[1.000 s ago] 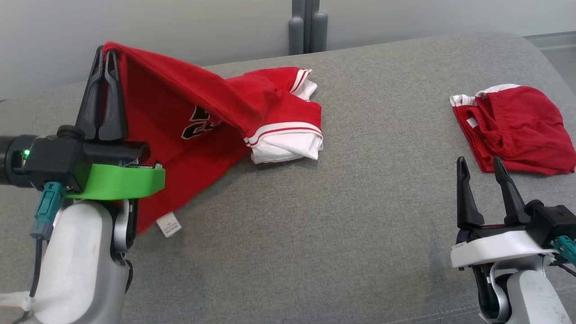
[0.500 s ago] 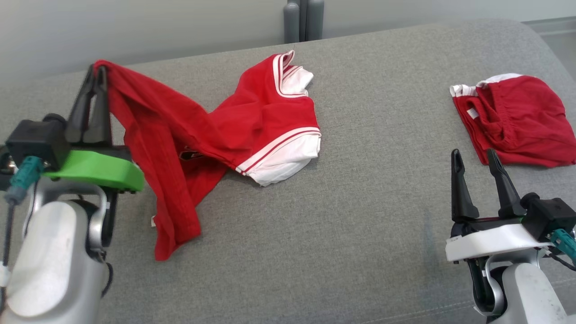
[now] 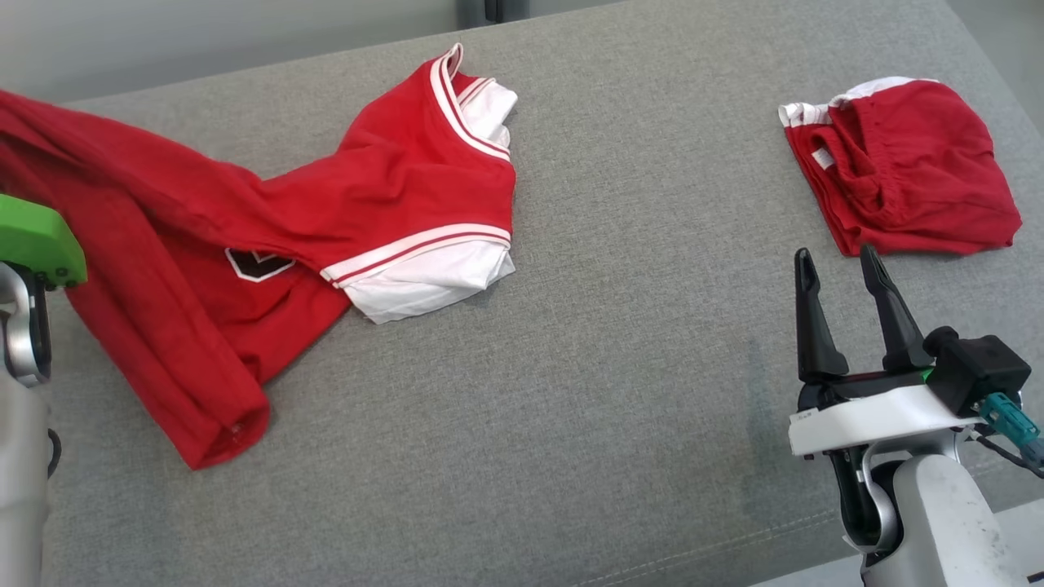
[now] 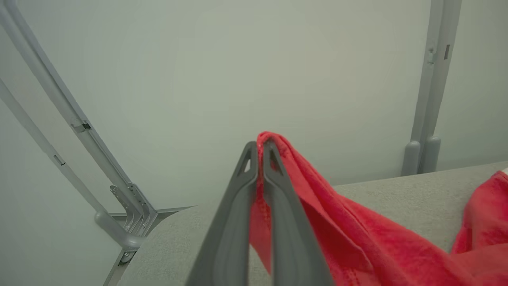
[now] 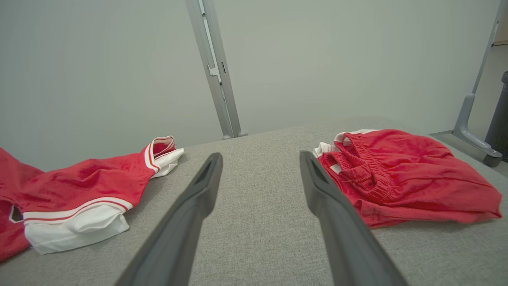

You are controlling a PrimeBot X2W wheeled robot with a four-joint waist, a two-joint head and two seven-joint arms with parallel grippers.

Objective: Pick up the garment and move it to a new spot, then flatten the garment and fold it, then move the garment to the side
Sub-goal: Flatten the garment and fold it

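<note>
The garment (image 3: 391, 179) is a red jersey with white striped trim, lying spread across the left half of the grey padded surface (image 3: 620, 391). One edge of it is lifted off to the far left. In the left wrist view my left gripper (image 4: 260, 146) is shut on that red edge, with the garment (image 4: 357, 238) draping down to the right. My left arm's green wrist mount (image 3: 33, 244) sits at the left edge of the head view. My right gripper (image 3: 840, 261) stands open over the surface at the lower right with nothing between its fingers; the right wrist view also shows this gripper (image 5: 260, 157) and the garment (image 5: 87, 186).
Red shorts (image 3: 905, 171) with a white waistband lie bunched at the right, just beyond my right gripper, and appear again as shorts (image 5: 397, 178). A pale wall and grey metal frame posts (image 4: 430, 87) stand behind the surface.
My left gripper has pulled the garment's edge lower and further left, past the head view's edge, and the jersey now lies flatter. The camera has tilted down. The right gripper stays open.
</note>
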